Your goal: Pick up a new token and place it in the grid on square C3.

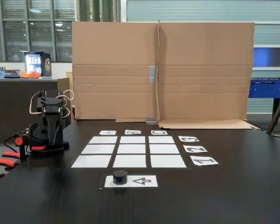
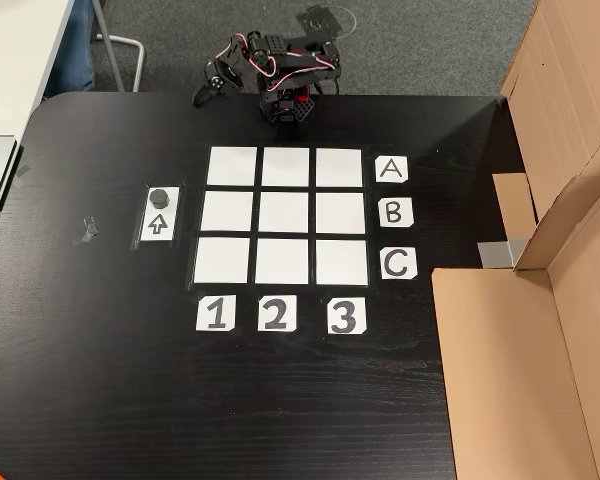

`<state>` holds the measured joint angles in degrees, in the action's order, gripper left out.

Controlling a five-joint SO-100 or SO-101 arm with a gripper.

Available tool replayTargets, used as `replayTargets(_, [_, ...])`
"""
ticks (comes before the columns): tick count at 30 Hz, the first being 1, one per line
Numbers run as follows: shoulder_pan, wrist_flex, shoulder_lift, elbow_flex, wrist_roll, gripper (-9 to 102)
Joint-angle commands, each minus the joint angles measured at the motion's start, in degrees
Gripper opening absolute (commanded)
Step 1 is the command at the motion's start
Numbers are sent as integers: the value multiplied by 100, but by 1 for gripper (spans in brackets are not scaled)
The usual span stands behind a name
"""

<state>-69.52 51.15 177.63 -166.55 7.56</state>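
Observation:
The token (image 1: pixel 120 176) (image 2: pixel 161 197), a small black puck, stands on a white sheet with an arrow (image 1: pixel 142 181) (image 2: pixel 158 225) just outside the grid (image 1: pixel 132 149) (image 2: pixel 285 214). All nine white cells are bare. Square C3 (image 1: pixel 161 139) (image 2: pixel 341 262) is the corner cell by the "C" card (image 1: pixel 159 132) (image 2: pixel 398 263) and the "3" card (image 1: pixel 188 138) (image 2: pixel 346 316). The arm sits folded at the table edge beside row A. Its gripper (image 1: pixel 50 134) (image 2: pixel 213 86) points down, looks shut and empty, and is well away from the token.
A tall cardboard screen (image 1: pixel 161 70) (image 2: pixel 540 330) stands along the table edge past the number-3 side of the grid. Red clamps (image 1: pixel 4 161) hold the arm's base near the table edge. A scrap of tape (image 2: pixel 85 230) lies beyond the arrow sheet.

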Motion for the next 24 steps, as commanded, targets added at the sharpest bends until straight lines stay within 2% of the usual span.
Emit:
replayTargets(1, [158,123,-923,853,44,0])
replayTargets(8, [589,958,-2426,2558,44,0])
replayTargets(11, [782,1617,-3006,3393,44,1])
replayTargets(16, [1116,2637,-3621,4562,35,11])
replayTargets(19, [1151,2979,-3929,5168,9,16])
replayTargets(24, [1195,3331,-4729,6205,9,18])
